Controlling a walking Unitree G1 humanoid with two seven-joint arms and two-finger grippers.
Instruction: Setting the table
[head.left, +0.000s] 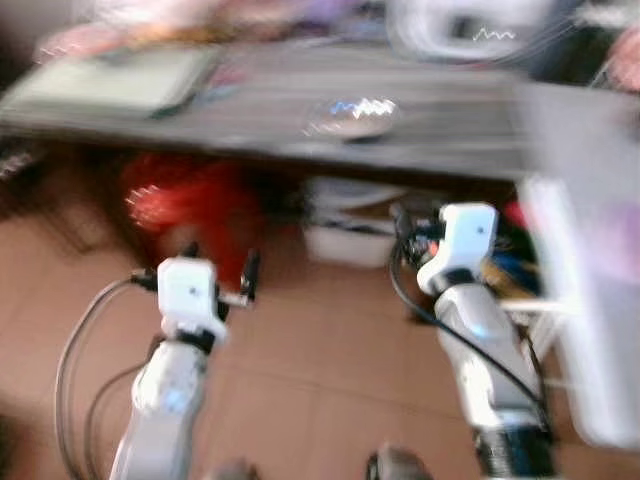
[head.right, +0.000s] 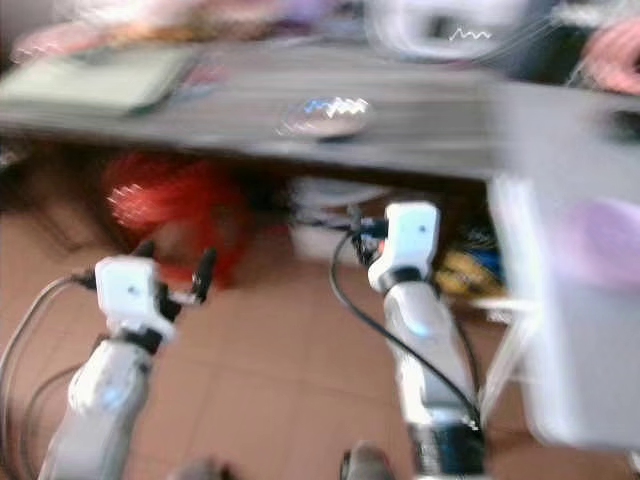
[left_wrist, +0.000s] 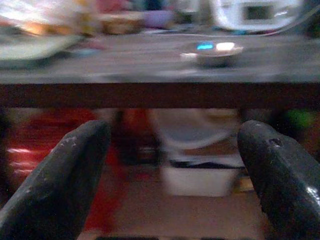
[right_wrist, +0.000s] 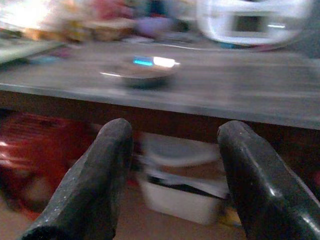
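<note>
While both the left hand (left_wrist: 170, 175) and right hand (right_wrist: 172, 170) hang open and empty, the approach step seems underway, so next comes reaching the pink bowl on the white table at the right.

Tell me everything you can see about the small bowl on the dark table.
The bowl is small, shallow and round, and looks shiny, perhaps metal or glass; blur hides the material. Bright blue and white reflections sit on its rim. It stands upright on the dark wooden table, near the front edge, apart from the other things. Nothing touches it except the table. I cannot tell if anything is inside. Both claws are in front of the table edge, away from it.
</note>
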